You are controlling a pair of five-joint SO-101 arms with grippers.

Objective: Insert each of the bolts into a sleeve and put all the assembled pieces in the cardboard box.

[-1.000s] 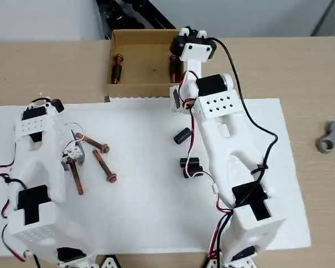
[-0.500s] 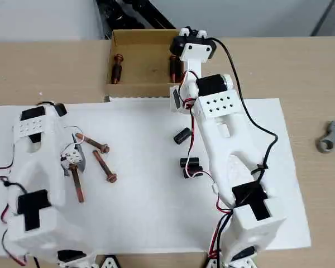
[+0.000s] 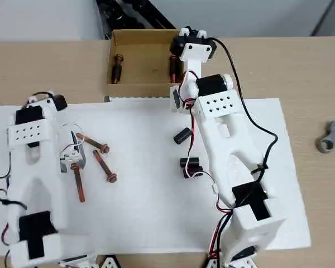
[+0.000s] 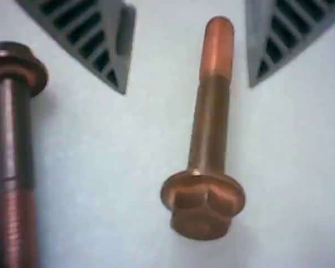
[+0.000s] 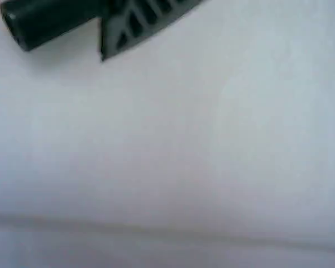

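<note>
left fingers (image 4: 92,36) spread astride a bolt (image 4: 207,139); right arm (image 3: 223,134) outstretched — beside box (image 3: 139,33)

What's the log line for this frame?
left gripper open astride bolt tip | right gripper by cardboard box | boxed: two assemblies | loose: three bolts, three sleeves
</note>
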